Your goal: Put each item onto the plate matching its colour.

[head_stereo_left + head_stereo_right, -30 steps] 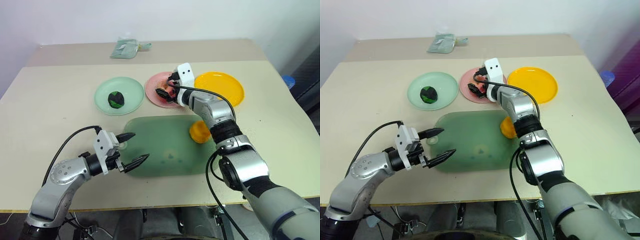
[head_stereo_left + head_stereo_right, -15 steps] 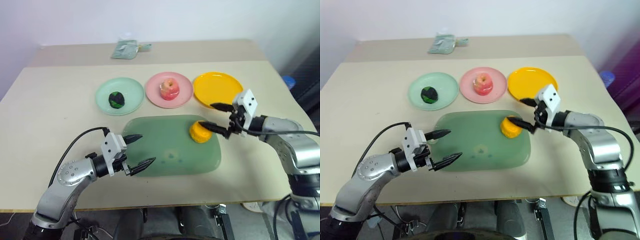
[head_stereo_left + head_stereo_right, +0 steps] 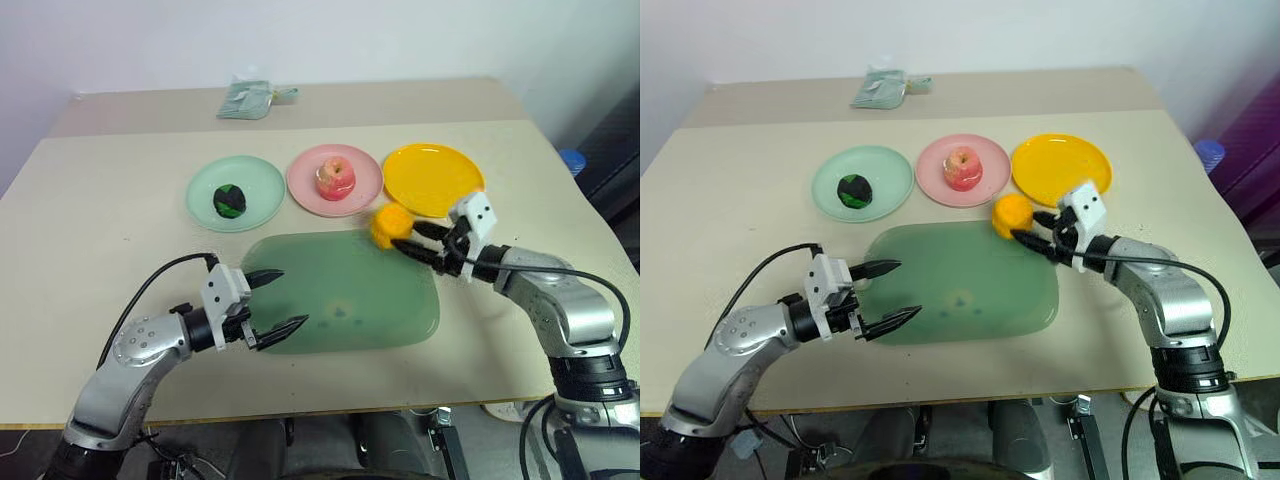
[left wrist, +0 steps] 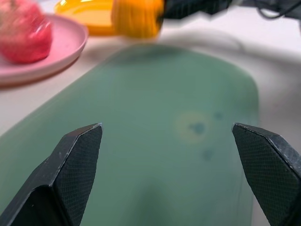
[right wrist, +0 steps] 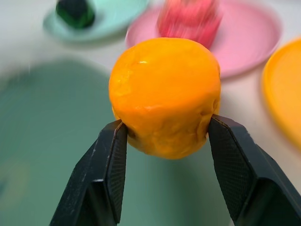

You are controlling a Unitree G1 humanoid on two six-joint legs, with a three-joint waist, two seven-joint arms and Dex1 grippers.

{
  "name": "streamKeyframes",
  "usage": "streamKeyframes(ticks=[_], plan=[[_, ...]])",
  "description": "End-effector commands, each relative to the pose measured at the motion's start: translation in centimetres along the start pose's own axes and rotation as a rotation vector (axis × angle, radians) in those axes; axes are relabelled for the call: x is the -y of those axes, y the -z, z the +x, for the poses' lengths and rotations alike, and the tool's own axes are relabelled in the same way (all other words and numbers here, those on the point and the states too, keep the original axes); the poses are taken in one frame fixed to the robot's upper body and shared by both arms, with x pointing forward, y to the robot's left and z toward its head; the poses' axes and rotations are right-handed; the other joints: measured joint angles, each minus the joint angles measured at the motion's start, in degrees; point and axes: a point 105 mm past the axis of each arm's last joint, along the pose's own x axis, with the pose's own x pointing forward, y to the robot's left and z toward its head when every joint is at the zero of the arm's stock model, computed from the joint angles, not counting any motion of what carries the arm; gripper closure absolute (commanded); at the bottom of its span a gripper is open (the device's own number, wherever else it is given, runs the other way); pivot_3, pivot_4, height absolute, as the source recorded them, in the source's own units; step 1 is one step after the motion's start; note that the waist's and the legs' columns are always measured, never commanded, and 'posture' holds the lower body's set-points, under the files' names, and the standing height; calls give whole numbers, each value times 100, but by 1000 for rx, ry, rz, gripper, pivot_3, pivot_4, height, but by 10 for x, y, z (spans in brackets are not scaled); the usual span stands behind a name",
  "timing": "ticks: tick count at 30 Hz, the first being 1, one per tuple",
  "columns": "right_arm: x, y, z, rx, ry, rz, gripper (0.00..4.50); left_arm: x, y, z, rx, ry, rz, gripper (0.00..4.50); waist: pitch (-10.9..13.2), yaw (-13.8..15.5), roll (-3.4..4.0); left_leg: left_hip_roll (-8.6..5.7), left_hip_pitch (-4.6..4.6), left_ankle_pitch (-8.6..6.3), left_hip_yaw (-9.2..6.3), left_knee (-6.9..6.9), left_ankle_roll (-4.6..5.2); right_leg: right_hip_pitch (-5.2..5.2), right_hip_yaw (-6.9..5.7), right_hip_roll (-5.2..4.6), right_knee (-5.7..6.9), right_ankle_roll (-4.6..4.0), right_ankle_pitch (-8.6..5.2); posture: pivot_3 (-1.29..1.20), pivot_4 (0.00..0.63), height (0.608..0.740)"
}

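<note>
the right end effector [image 3: 408,240] grips the round orange-yellow toy fruit [image 3: 389,224] (raised over the translucent green board's [image 3: 340,300] far corner), just beside the yellow-orange plate [image 3: 434,179]; the left end effector [image 3: 278,298] gapes wide, empty.

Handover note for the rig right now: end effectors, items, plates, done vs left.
Right end effector: shut on the orange fruit, held above the table between the green board and the yellow plate.
Left end effector: open, holding nothing, over the near left edge of the board.
Done: dark green ball sits on the mint plate; red apple sits on the pink plate.
Left: carry the orange fruit to the yellow plate, which is bare, and release it there.
</note>
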Motion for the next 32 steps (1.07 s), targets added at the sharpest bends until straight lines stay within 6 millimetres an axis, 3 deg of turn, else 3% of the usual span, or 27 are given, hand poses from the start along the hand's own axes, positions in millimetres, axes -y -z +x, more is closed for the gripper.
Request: streamKeyframes(ticks=[1, 5, 7, 10, 12, 13, 17, 21, 26, 28, 32], plan=[[39, -32, 6, 89, 204, 9, 2243, -1, -11, -2, 37, -22, 43, 0, 0, -6, 0, -1, 0, 0, 2, 1, 0, -1, 1, -1, 0, 0, 0, 0, 150, 740], [91, -19, 23, -7, 479, 46, 2243, -2, -11, 1, 45, -38, 45, 0, -1, -21, 0, -3, 1, 1, 0, -2, -1, -4, -1, 2, 2, -1, 0, 0, 150, 740], [102, -15, 32, -16, 519, 62, 2243, -1, -11, 1, 50, -45, 46, 0, -1, -7, -1, -7, -7, 1, 3, -2, -2, -11, -1, 0, 1, -1, 0, 0, 150, 740], [107, -19, 41, 20, 515, 56, 1175, -4, -11, -2, 56, -79, 48, 0, 0, -31, 1, -7, -16, 1, 12, -4, -2, -24, 3, -1, 1, -1, 0, 0, 150, 740], [107, -23, 41, 33, 484, -2, 122, -9, -11, -6, 63, -126, 46, 0, 1, -46, 2, -6, -18, 1, 17, -5, -2, -29, 5, -2, 1, 0, 0, 0, 150, 740], [104, -26, 37, 39, 454, -54, 47, -14, -11, -10, 64, -160, 47, 0, 1, -56, 3, -6, -18, 1, 17, -5, -2, -29, 6, -2, 1, 0, 0, 0, 150, 740], [88, -28, 8, 61, 302, -178, 47, -42, -5, -37, 43, -348, 65, 0, 1, -8, 3, -3, -18, 1, 11, -4, -2, -27, 3, -2, 3, 0, 0, 0, 150, 740], [65, -8, -43, 2, 132, -161, 47, -73, 16, -86, -71, -545, 63, 0, 0, 76, 2, 1, -16, -1, 5, -5, 1, -18, -1, 2, -6, 0, 0, 0, 150, 740], [52, 21, -93, -106, 71, -72, 47, -87, 31, -134, -146, -667, 40, 0, -1, 79, 1, 0, -6, -1, 14, -1, 1, -9, 2, -3, -5, 1, 1, 0, 150, 740], [54, 30, -103, -136, 93, -54, 47, -87, 32, -143, -155, -689, 35, 0, -1, 73, 0, 1, 2, -1, 12, -1, 1, 1, 1, 1, -6, 0, 0, 0, 150, 740], [54, 35, -105, -146, 107, -48, 47, -84, 31, -144, -152, -693, 31, 0, -2, 73, 1, 1, 7, -1, 15, -2, 1, 6, 1, 0, -7, 0, 0, 0, 150, 740]])
